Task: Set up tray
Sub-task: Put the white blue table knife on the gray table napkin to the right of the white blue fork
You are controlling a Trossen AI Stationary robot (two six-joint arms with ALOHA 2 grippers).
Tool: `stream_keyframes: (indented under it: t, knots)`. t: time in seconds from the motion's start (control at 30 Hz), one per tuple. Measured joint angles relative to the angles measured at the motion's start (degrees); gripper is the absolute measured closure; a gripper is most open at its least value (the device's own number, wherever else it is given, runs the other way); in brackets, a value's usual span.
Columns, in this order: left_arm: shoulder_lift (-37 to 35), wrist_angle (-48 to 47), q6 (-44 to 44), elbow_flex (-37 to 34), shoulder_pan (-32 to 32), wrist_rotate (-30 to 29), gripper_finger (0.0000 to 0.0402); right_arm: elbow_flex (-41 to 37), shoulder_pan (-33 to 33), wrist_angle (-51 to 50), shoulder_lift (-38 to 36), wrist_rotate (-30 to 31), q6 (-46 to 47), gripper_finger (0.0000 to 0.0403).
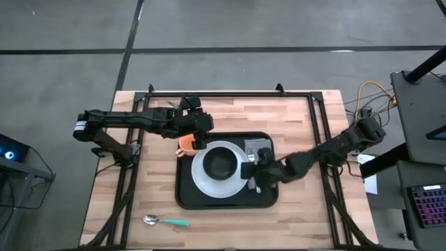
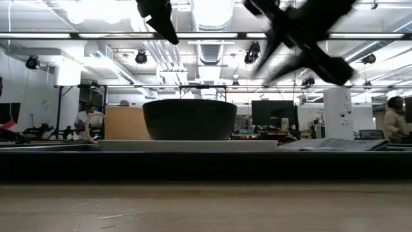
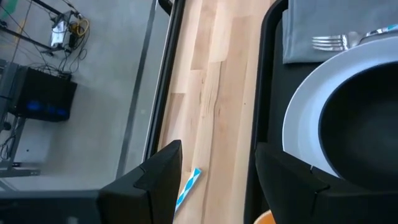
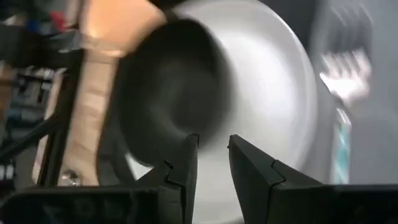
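The black tray lies mid-table. On it rests a white plate with a black bowl standing on it. A grey napkin lies flat in the tray's far right corner, with a fork on top. An orange cup stands at the tray's far left corner. My left gripper hovers open above the tray's far left part, beside the cup. My right gripper hangs above the plate's right rim; its fingers stand slightly apart, with nothing between them.
A spoon with a teal handle lies on the bare wood near the table's front edge, left of the tray. A black frame runs along the table's far edge and sides. Bare wood shows left and right of the tray.
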Motion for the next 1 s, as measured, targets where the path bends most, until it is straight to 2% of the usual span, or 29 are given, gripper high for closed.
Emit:
stream_keyframes:
  t: [0.17, 0.37, 0.53, 0.73, 0.83, 1.0]
  knots:
    - [-1.7, -2.8, -4.0, 0.0, 0.1, 0.0, 0.0217, 8.7, -6.1, -4.4, -0.4, -0.8, -21.4, 0.0323]
    - [-5.3, -5.2, -7.1, -0.3, 0.5, -0.1, 0.0217, 17.0, -16.6, -6.2, -0.2, -11.2, -42.5, 0.0324]
    - [-8.7, -5.5, -9.9, -1.2, 0.5, -0.2, 0.0217, 20.7, -26.9, -4.4, 2.7, -26.0, -51.3, 0.0323]
    - [-13.6, -5.7, -13.7, -4.0, 0.5, -0.1, 0.0217, 25.8, -34.7, 1.5, 10.1, -43.3, -61.2, 0.0309]
    - [-16.0, -5.8, -15.3, -5.8, 0.4, 0.0, 0.0217, 30.4, -37.4, 0.9, 15.1, -47.7, -64.6, 0.0294]
    - [-19.2, -5.7, -16.1, -9.1, 0.4, 0.0, 0.0217, 39.7, -40.1, 0.6, 24.2, -49.6, -67.8, 0.0268]
